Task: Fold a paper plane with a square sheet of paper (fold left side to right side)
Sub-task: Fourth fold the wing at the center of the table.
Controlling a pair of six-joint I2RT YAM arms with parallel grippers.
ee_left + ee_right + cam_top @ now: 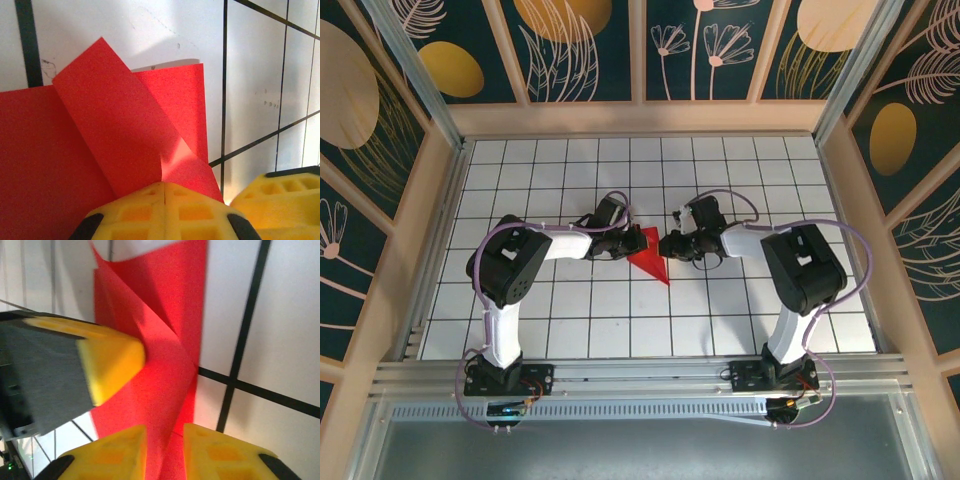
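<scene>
The square sheet of paper (655,266) is bright red and partly folded, lying mid-table as a triangle with its point toward the near edge. My left gripper (638,243) reaches it from the left. In the left wrist view its yellow jaws (164,187) are shut on a raised, creased flap of the sheet (125,125). From the right, my right gripper (666,247) meets the same spot. Its jaws (165,442) stand slightly apart with a standing fold of the paper (165,340) between them. One left fingertip (110,360) presses against the paper's side.
The white gridded table (570,320) is boxed in by wooden walls (440,200) at the left, right and back. An aluminium rail (640,375) carrying both arm bases runs along the near edge. Both arms' cables loop above their elbows.
</scene>
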